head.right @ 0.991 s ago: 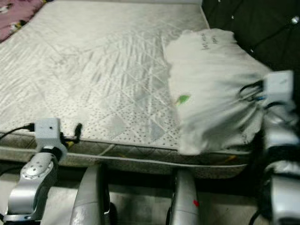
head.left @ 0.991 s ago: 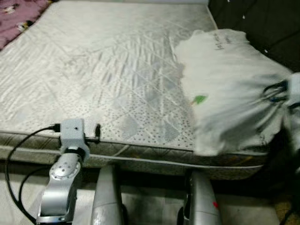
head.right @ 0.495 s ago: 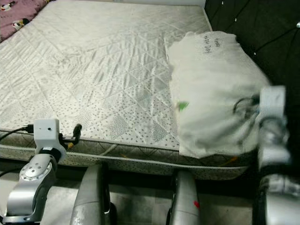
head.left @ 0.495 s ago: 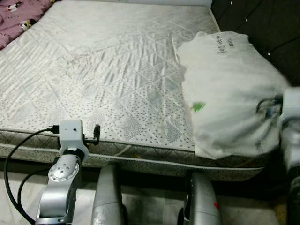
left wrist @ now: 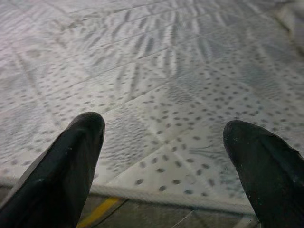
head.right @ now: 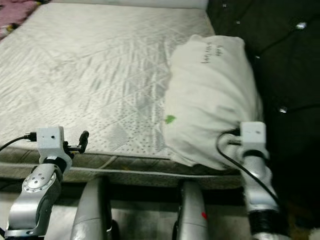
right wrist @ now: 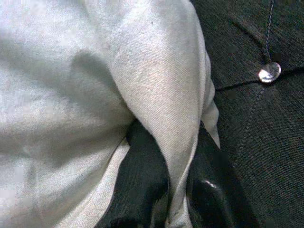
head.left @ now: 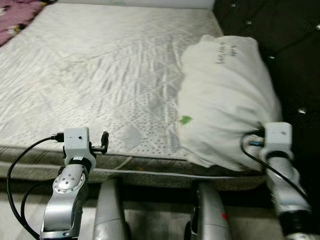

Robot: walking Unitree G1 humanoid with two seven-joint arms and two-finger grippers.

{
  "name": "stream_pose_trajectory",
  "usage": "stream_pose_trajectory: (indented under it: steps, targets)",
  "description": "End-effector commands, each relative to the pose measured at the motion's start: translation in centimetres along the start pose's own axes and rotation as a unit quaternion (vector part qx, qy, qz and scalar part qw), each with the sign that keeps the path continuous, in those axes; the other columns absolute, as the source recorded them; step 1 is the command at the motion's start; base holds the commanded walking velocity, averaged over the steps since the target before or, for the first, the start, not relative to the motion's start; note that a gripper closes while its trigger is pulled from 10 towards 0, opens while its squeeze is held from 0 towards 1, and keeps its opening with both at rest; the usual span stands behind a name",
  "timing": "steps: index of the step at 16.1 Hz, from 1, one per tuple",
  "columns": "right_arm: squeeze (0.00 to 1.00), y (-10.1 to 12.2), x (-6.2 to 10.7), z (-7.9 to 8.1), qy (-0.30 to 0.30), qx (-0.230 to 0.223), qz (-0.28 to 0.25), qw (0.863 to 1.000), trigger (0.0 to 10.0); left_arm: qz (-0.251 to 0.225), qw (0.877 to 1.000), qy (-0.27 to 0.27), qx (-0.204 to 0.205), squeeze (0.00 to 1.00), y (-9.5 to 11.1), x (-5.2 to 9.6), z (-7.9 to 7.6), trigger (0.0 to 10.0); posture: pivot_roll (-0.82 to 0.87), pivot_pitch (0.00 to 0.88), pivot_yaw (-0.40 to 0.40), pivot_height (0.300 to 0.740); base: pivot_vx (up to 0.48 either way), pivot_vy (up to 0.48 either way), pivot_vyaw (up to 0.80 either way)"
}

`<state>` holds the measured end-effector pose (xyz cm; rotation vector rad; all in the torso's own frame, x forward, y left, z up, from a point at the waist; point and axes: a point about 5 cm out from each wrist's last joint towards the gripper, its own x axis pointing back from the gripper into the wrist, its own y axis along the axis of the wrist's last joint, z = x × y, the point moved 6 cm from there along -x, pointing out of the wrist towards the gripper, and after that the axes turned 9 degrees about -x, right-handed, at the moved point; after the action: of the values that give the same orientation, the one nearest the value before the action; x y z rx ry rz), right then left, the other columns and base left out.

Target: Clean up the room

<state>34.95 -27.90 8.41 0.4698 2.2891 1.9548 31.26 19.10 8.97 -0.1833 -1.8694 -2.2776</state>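
A bare quilted mattress [head.left: 100, 75] fills the area ahead of the robot, its pale cover stitched in diamonds with small dots along the near edge. A white pillow [head.left: 225, 95] lies on the right side of the mattress, against the dark tufted headboard [head.left: 295, 60], which is studded with shiny buttons. The pillow carries dark handwriting near its far end and a small green mark on its left side. Its near end overhangs the front edge of the mattress a little.

The right hand [right wrist: 183, 190] is at the pillow's near right corner, closed on a fold of the pillow's cloth; in the right wrist view the fabric is pinched between the 2 black fingers [right wrist: 142, 185], with the headboard just beside it.

The left hand [left wrist: 166, 156] is held at the mattress's front edge on the left, well apart from the pillow. Its 2 fingers [left wrist: 61, 171] are spread wide with nothing between them, pointing across the dotted cover.

A purple patterned cloth [head.left: 17, 10] shows at the far left corner.
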Motion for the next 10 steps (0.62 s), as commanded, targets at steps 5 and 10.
stream_pose_trajectory:
  steps: [5,10]
  targets:
    - [1.00,4.8,-1.8,1.8,0.002,-0.017,-0.043,0.999,10.0,0.006,1.000,0.023,0.005,0.00,-0.5,0.5,0.7,10.0,0.07,0.023,-0.044,0.536,0.000,0.000,0.00]
    - [1.00,8.4,-4.9,2.0,-0.016,-0.046,-0.027,0.998,10.0,0.003,0.999,0.054,0.004,0.00,-0.4,0.3,1.7,10.0,0.07,0.025,-0.050,0.536,0.000,0.000,0.00]
